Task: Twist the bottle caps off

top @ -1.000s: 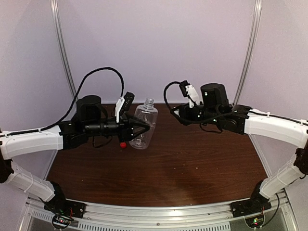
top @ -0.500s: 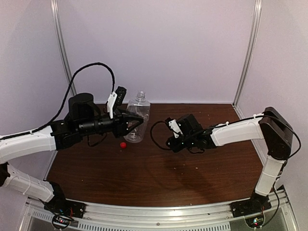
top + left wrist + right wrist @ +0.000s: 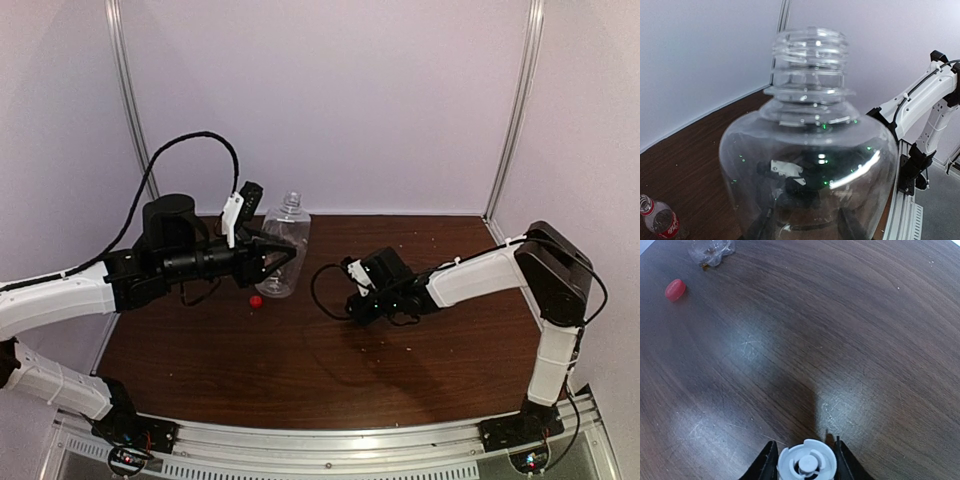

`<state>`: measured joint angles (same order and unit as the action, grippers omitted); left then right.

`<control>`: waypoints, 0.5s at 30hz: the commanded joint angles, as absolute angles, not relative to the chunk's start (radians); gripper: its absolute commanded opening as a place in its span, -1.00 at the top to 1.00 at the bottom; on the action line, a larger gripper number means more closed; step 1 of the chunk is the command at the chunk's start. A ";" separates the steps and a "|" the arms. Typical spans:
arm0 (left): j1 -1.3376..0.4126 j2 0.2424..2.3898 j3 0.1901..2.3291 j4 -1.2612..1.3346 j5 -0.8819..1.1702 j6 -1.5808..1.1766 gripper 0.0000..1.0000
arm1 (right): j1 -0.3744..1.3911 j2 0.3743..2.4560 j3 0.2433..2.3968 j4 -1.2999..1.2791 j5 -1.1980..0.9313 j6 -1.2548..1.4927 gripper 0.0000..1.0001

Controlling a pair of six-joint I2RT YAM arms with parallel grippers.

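Nearing completion: left gripper (image 3: 278,256) is clasping the opened bottle (image 3: 810,150), right gripper (image 3: 805,452) is pinching the white cap (image 3: 807,463), red cap (image 3: 256,299) is lying loose centre-left.

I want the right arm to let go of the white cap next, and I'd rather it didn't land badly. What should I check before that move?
1. Neck of the wide bottle bare, threads showing: ok.
2. The left claw clamped on the wide bottle: ok.
3. The white cap sits between the fingers of the right claw: ok.
4. The table ahead of the white cap is bare wood: ok.
5. The red cap lies well away from the drop spot: ok.
6. The white cap already touching the table: cannot tell.
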<state>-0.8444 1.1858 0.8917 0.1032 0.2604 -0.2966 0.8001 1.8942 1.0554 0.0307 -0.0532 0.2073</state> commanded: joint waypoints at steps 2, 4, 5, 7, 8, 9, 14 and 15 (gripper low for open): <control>-0.847 1.180 0.886 0.145 0.251 -0.280 0.42 | 0.791 1.843 1.020 0.015 -0.069 0.198 0.17; -0.847 1.179 0.887 0.145 0.250 -0.280 0.42 | 0.787 1.822 1.012 0.007 -0.075 0.201 0.14; -0.846 1.179 0.887 0.146 0.250 -0.278 0.42 | 0.787 1.810 1.006 0.007 -0.076 0.202 0.12; -0.847 1.177 0.887 0.143 0.249 -0.278 0.42 | 0.784 1.781 0.995 0.007 -0.081 0.206 0.08; -0.847 1.177 0.887 0.143 0.249 -0.277 0.42 | 0.782 1.763 0.991 -0.009 -0.083 0.208 0.04; -0.847 1.177 0.887 0.144 0.250 -0.276 0.42 | 0.782 1.742 0.988 -0.019 -0.088 0.210 -0.01; -0.847 1.180 0.882 0.144 0.250 -0.276 0.42 | 0.781 1.612 0.980 -0.040 -0.146 0.222 -0.39; -0.847 1.181 0.881 0.146 0.253 -0.278 0.41 | 0.780 1.587 0.981 -0.040 -0.168 0.226 -0.49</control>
<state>-0.8444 1.1858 0.8917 0.1032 0.2604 -0.2935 0.7853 1.6981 0.9871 -0.0315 -0.1024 0.2108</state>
